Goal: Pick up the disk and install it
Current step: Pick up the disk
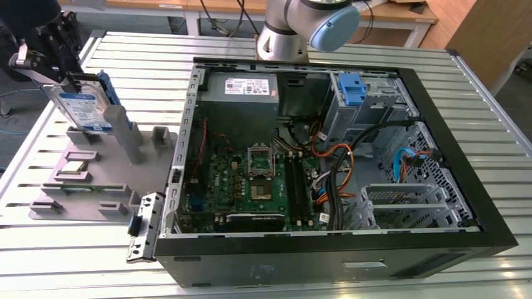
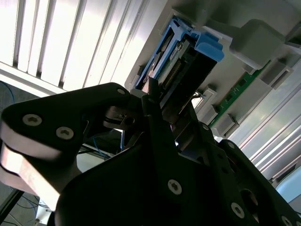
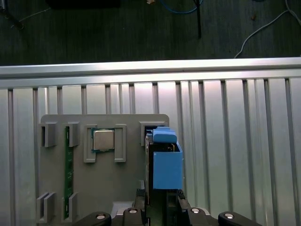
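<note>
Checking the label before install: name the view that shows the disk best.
The exterior view: the disk shows its labelled face there, tilted by the grey holder. Both wrist views catch the disk edge-on, with its blue rail.

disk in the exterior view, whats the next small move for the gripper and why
Probably a short lift of the disk along its own plane. The gripper looks shut on its upper end, while its lower end sits among the grey holder's posts, so swinging toward the computer case now could snag it.
</note>
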Available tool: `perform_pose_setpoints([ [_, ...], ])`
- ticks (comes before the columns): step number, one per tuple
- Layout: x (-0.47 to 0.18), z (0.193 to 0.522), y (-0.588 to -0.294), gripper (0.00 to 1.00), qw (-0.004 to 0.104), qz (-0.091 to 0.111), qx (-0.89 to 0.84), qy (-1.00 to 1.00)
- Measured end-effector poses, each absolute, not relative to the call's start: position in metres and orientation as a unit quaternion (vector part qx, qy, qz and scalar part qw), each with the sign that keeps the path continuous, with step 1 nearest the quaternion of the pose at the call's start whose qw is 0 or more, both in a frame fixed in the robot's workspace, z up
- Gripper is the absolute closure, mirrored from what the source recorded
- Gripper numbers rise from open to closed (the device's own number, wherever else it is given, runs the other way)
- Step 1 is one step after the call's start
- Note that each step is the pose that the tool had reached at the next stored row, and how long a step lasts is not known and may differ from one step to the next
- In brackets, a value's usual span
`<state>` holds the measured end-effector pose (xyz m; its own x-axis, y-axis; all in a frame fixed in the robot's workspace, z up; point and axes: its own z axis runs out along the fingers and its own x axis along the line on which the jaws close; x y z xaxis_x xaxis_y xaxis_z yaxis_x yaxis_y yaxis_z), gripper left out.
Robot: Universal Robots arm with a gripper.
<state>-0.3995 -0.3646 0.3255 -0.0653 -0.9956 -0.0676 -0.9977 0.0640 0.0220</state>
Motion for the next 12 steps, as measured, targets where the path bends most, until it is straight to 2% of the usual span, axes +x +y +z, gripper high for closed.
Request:
perform_pose_setpoints([
  [12,-0.400,0.339,-0.365,0.65,0.017,0.031,-0.683,0.729],
])
